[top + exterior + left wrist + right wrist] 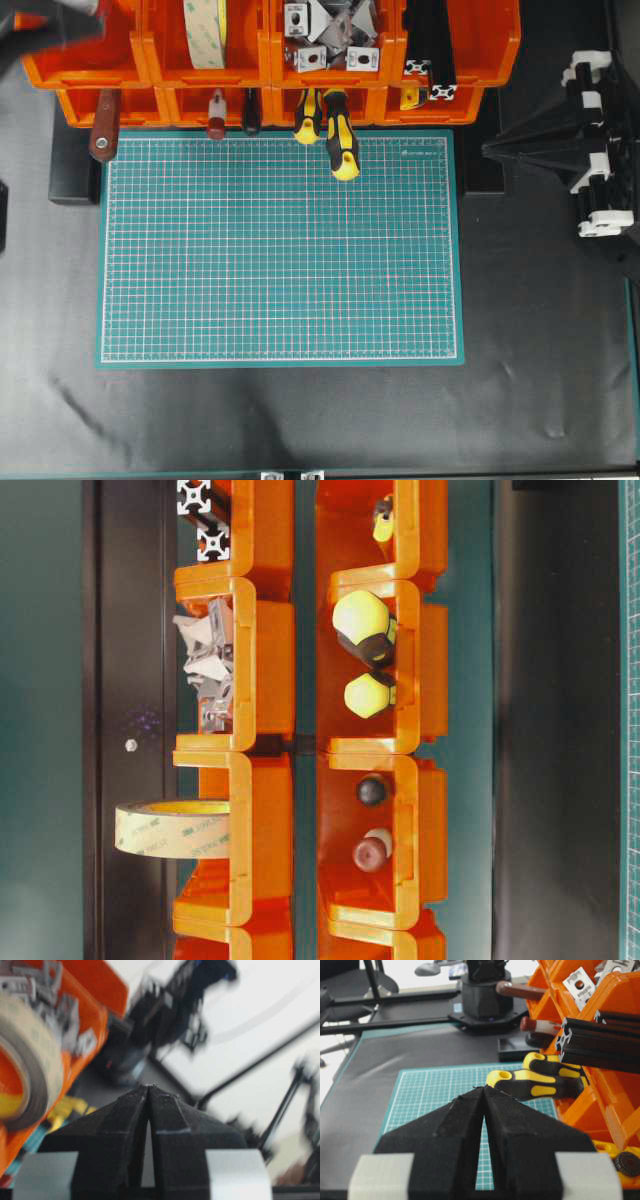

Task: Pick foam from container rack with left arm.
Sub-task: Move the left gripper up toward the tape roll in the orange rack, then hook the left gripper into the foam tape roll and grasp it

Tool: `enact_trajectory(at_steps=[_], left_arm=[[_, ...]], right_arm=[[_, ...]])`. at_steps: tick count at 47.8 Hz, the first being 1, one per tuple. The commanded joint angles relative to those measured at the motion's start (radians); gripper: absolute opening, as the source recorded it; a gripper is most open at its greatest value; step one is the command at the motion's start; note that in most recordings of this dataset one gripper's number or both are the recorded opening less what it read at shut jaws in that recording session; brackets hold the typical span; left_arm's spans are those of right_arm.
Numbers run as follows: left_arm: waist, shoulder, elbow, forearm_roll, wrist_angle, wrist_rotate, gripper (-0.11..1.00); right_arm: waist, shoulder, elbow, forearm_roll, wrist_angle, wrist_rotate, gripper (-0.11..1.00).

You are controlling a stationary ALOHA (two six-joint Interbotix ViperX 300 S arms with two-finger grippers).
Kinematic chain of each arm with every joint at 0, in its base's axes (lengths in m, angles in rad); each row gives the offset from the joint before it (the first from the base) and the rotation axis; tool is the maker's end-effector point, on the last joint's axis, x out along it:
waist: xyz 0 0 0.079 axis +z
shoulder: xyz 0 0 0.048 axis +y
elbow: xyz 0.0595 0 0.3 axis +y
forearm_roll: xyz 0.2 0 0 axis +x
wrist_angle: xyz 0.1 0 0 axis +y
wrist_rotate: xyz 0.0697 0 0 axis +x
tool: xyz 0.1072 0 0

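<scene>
The foam [208, 35] is a cream-sided roll standing on edge in the second bin of the back row of the orange container rack [100, 72]. In the table-level view the foam [172, 828] juts out of its bin. The left arm [45, 30] is a blur over the rack's far left corner. In the left wrist view my left gripper [149, 1086] is shut and empty, with the foam [30, 1060] blurred to its left and apart from it. My right gripper [484, 1088] is shut and empty, resting at the right of the table [492, 148].
A green cutting mat [280, 250] lies in front of the rack. Yellow-black screwdriver handles [340, 140] and a brown handle [103, 135] stick out of the front bins over the mat's far edge. Metal brackets [330, 35] and black profiles [430, 50] fill the bins to the right.
</scene>
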State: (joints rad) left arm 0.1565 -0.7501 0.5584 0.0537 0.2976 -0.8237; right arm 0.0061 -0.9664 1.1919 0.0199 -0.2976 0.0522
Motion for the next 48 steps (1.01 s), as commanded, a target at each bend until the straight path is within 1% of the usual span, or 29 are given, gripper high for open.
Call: enact_trajectory(at_steps=[1,8,14,17,21,24,29,31,33,35,41,48], left_arm=[[0.025,0.026,-0.086,0.006,0.012,-0.035,0.0],[0.041,0.046,-0.095,0.006,0.023,-0.06,0.0],[0.044,0.067,-0.103,0.006,0.031,-0.097,0.01],[0.044,0.081,-0.104,0.006,0.044,-0.103,0.06],[0.046,0.11,-0.112,0.005,0.084,-0.104,0.24],[0.049,0.135,-0.12,0.006,0.117,-0.106,0.44],[0.049,0.172,-0.141,0.005,0.164,-0.104,0.74],[0.049,0.183,-0.147,0.005,0.175,-0.107,0.82],[0.049,0.195,-0.156,0.005,0.189,-0.112,0.88],[0.049,0.204,-0.163,0.005,0.193,-0.112,0.91],[0.057,0.219,-0.173,0.006,0.196,-0.115,0.89],[0.08,0.224,-0.175,0.006,0.224,-0.115,0.9]], right_arm=[[0.005,0.006,-0.028,0.002,-0.015,0.002,0.0],[0.008,0.006,-0.028,0.002,-0.015,0.0,0.0],[0.015,0.005,-0.029,0.002,-0.017,0.0,0.0],[0.02,0.005,-0.029,0.002,-0.02,0.0,0.0],[0.026,0.005,-0.029,0.002,-0.021,0.0,0.0],[0.034,0.003,-0.029,0.002,-0.021,0.0,0.0],[0.049,0.003,-0.029,0.002,-0.034,0.0,0.0],[0.054,0.002,-0.031,0.003,-0.043,0.0,0.0],[0.057,0.003,-0.029,0.002,-0.054,0.0,0.0],[0.061,0.003,-0.031,0.002,-0.063,0.0,0.0],[0.072,0.003,-0.029,0.003,-0.069,-0.002,0.0],[0.083,0.003,-0.031,0.002,-0.067,-0.002,0.0]])
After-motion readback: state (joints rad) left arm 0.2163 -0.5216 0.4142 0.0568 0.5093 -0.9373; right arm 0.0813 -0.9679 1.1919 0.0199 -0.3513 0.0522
